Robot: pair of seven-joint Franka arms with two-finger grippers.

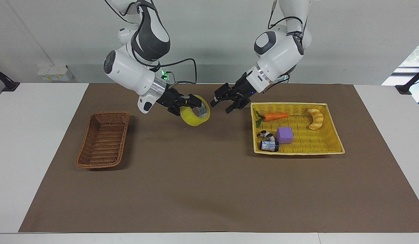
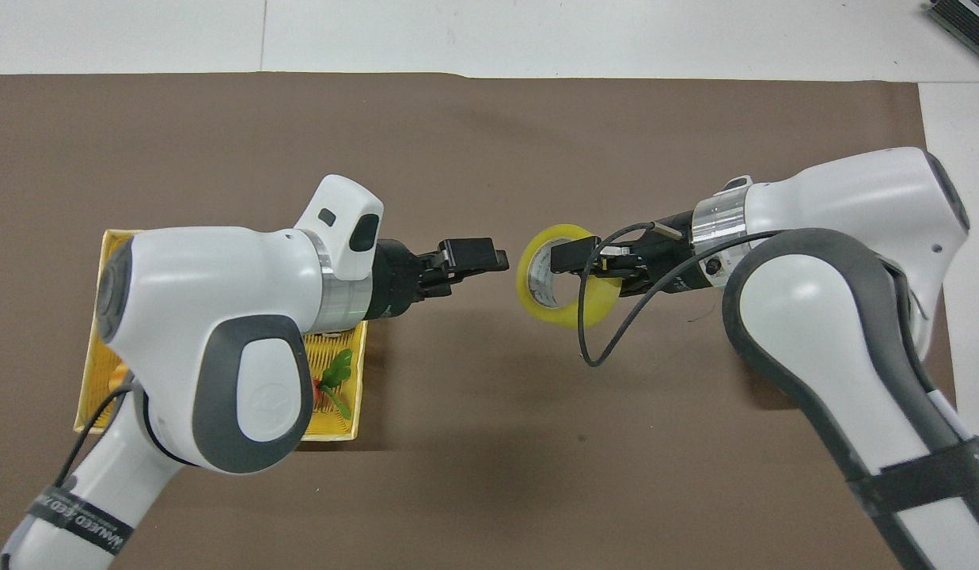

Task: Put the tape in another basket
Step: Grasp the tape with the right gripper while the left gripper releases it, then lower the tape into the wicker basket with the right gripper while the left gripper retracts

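1. Yellow tape [image 1: 195, 115] hangs in my right gripper [image 1: 190, 103], clamped through the wall of the roll, up over the brown mat between the baskets.
2. My left gripper [image 1: 221, 101] is spread empty beside the yellow tray [image 1: 299, 152].
3. Grip looks shallow, though partly hidden; swinging fast toward the wicker basket [image 1: 103, 139] could let the roll slip.

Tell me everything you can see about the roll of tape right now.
The tape is a wide roll of translucent yellow packing tape with a pale inner core ring. It hangs in the air over the brown mat, tilted so its hole partly faces the camera. The right claw is shut on its rim. The left claw is open beside it, not touching.
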